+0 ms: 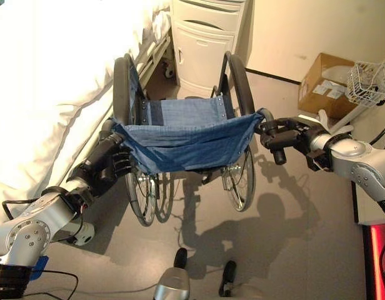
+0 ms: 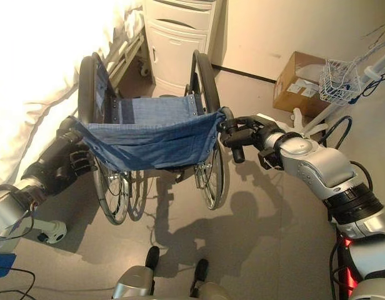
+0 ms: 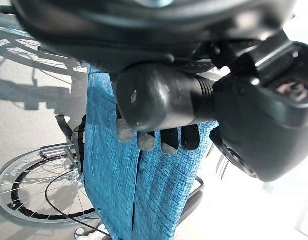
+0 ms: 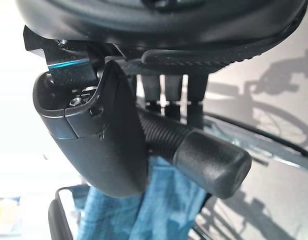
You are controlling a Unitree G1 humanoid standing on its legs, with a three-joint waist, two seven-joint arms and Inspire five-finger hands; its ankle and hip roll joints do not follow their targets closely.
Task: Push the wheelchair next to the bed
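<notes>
The wheelchair (image 1: 180,134), with blue cloth back and seat and black wheels, stands right in front of me with its back toward me. Its left wheel is close beside the white bed (image 1: 49,81). My left hand (image 1: 108,162) is shut on the left push handle (image 3: 159,97); the fingers (image 3: 164,140) curl round it against the blue cloth. My right hand (image 1: 286,137) is shut on the right push handle (image 4: 204,155), whose black ribbed grip sticks out past the thumb (image 4: 94,130).
A white bedside cabinet (image 1: 205,44) stands against the far wall just beyond the wheelchair. A cardboard box (image 1: 324,84) and a white wire basket (image 1: 367,81) sit at the right. A bed caster (image 1: 83,232) is on the grey floor near my left arm.
</notes>
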